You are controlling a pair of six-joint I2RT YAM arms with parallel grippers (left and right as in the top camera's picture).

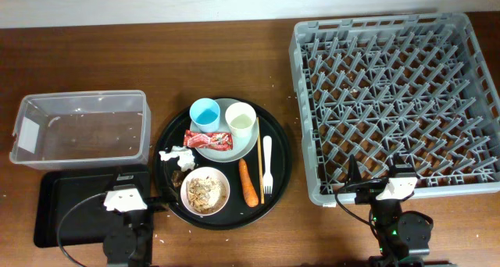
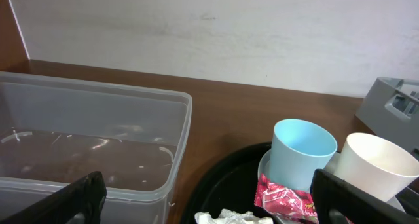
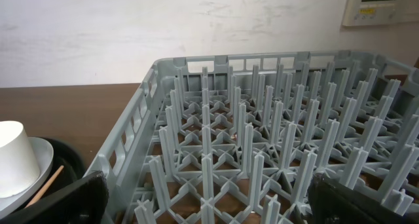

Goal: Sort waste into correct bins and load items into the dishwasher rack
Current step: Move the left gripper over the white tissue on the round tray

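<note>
Round black tray (image 1: 170, 134) on brown wooden table (image 1: 234, 56), white wall (image 2: 229, 34) behind

The round black tray (image 1: 279, 154) (fully loaded) sits beside the grey rack (image 1: 301, 103).

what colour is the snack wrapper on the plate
The shiny snack wrapper is red, clearest in the left wrist view.
</note>
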